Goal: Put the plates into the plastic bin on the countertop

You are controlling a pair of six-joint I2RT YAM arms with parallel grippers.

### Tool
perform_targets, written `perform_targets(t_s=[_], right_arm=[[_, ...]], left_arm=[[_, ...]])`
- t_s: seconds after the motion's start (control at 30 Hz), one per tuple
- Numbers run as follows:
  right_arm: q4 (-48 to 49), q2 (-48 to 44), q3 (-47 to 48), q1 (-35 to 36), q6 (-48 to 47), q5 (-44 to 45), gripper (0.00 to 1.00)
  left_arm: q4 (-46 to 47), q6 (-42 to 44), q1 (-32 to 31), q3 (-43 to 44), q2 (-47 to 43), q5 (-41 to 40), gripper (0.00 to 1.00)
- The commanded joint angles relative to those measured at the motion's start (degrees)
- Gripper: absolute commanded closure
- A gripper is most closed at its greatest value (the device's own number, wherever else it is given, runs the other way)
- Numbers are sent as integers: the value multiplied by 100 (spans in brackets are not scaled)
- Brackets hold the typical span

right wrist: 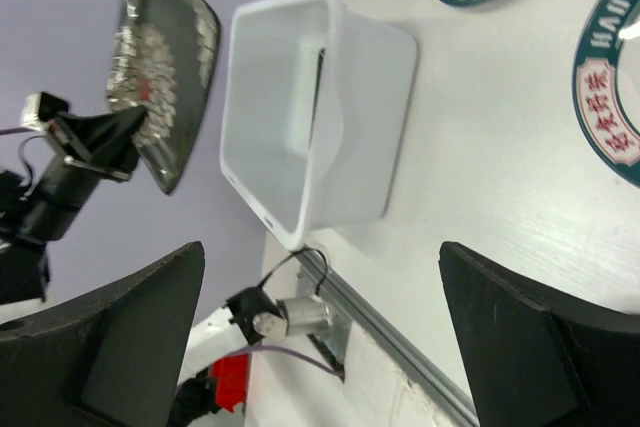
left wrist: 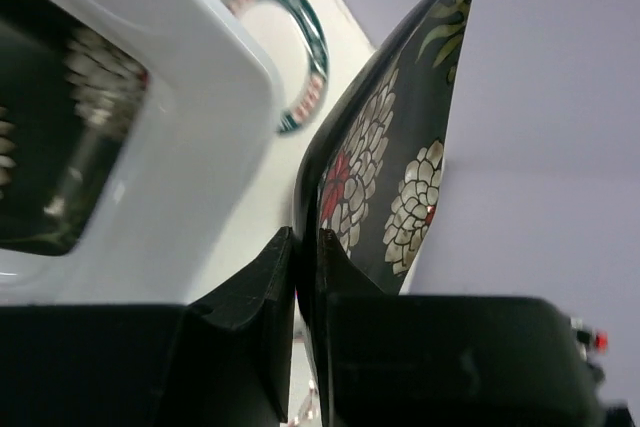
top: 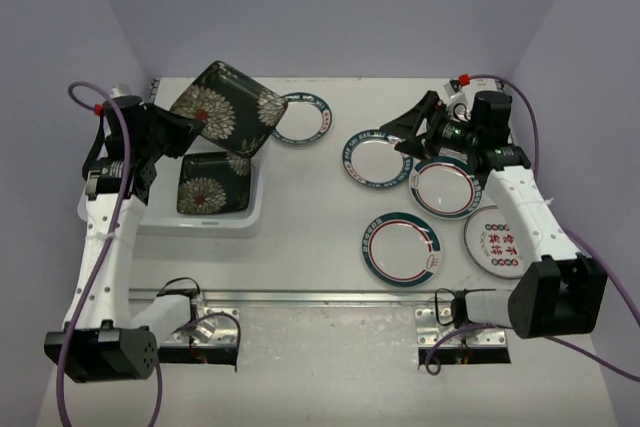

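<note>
Top external view: at the upper left of the frame the left tool (top: 188, 129) pinches one edge of a square black plate (top: 228, 107). The plate is tilted and held in the air over the far end of the plastic bin (top: 200, 225). A second square black plate (top: 212, 184) lies flat inside the bin. The bin rests on the off-white surface (top: 310, 207), at the left.

In the left wrist view the two fingers are pressed against opposite faces of the held plate's rim, and the plate stands nearly on edge beside the bin's rounded corner.

A teal-rimmed round plate (top: 300, 118) lies on the surface just right of the held plate. Four other round plates lie at centre right: a far plate (top: 375, 159), a middle plate (top: 443, 187), a near plate (top: 401, 248) and a red-character plate (top: 497, 240).

The right tool (top: 398, 137) hangs above the far plate. Its fingers are spread wide in the right wrist view, with nothing between them.
</note>
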Motion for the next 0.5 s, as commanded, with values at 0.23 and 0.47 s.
perform_targets(t_s=[0.23,0.47], right_arm=[[-1071,-818,-34,5,-833,623,1],[-1195,-853,-88,-3,-853,698,1]], left_arm=[[-1388,-1032,32,258,-1302,-2289,100],[-1599,-1520,32,-241,-1960,-2610,100]])
